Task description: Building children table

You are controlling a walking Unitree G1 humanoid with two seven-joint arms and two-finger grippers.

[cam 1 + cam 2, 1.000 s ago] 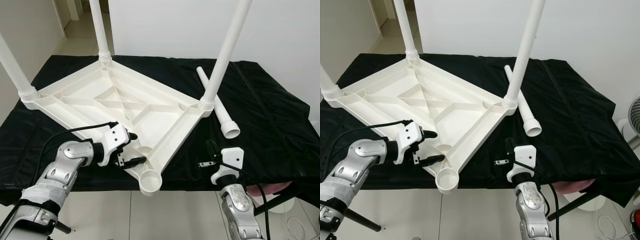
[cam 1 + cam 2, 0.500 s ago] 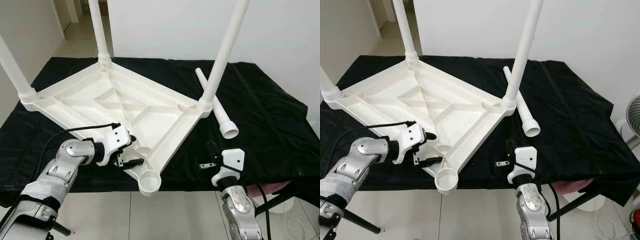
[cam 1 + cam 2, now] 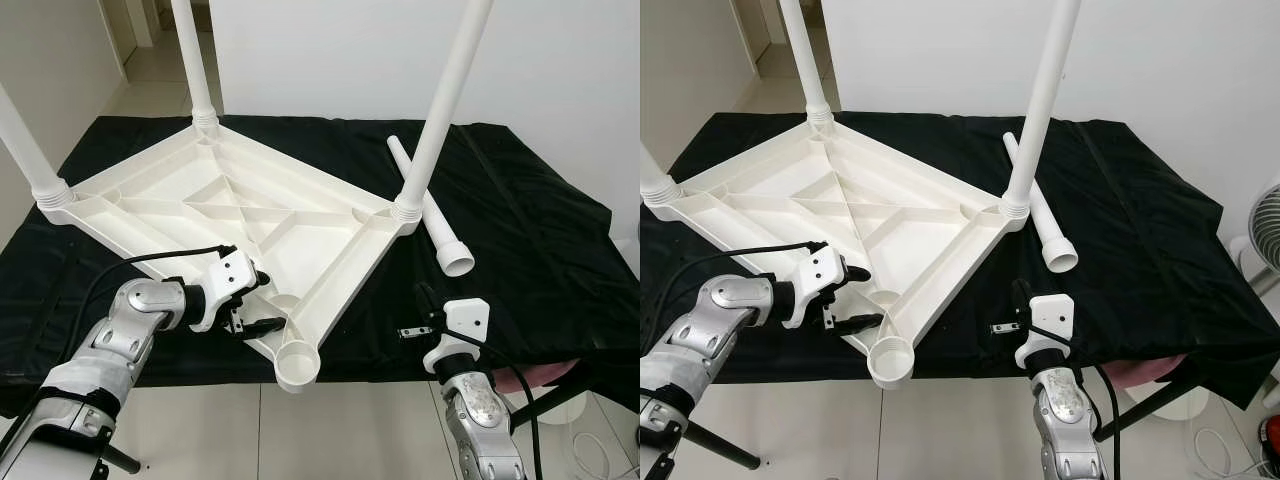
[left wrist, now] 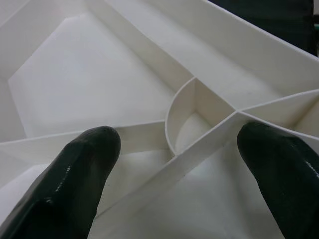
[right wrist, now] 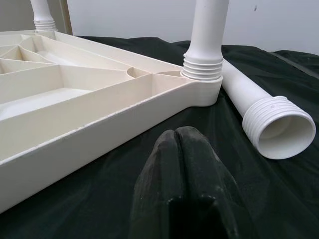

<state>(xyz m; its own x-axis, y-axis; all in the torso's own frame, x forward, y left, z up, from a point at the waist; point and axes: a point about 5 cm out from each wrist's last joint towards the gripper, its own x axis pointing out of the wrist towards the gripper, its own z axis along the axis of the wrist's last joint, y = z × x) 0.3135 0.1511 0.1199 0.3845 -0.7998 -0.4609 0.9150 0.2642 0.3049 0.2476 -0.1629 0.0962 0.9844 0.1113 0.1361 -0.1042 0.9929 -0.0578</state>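
Left hand (image 3: 255, 300), at 7 o'clock in the left eye view, has its two black fingers (image 4: 84, 169) spread apart, straddling a rib at the near edge of the upturned white tabletop (image 3: 230, 215); the left wrist view shows one finger on each side of a rib junction with a curved wall, and contact cannot be judged. Right hand (image 3: 422, 300), at 5 o'clock, hovers over the black-draped worktop (image 3: 530, 250) with its fingers pressed together and nothing between them, just beside the tabletop's right edge. The tabletop lies underside up across the worktop's left and centre. Three white legs stand upright in its corner sockets: at 9 o'clock (image 3: 25, 140), at 11 o'clock (image 3: 192, 60) and at 1 o'clock (image 3: 445, 100). The near corner socket (image 3: 298, 365), at 6 o'clock, is open and overhangs the worktop's front edge. A loose leg (image 3: 432, 215) lies flat on the cloth at 3 o'clock, beside the 1 o'clock leg's base, its threaded open end toward the robot.
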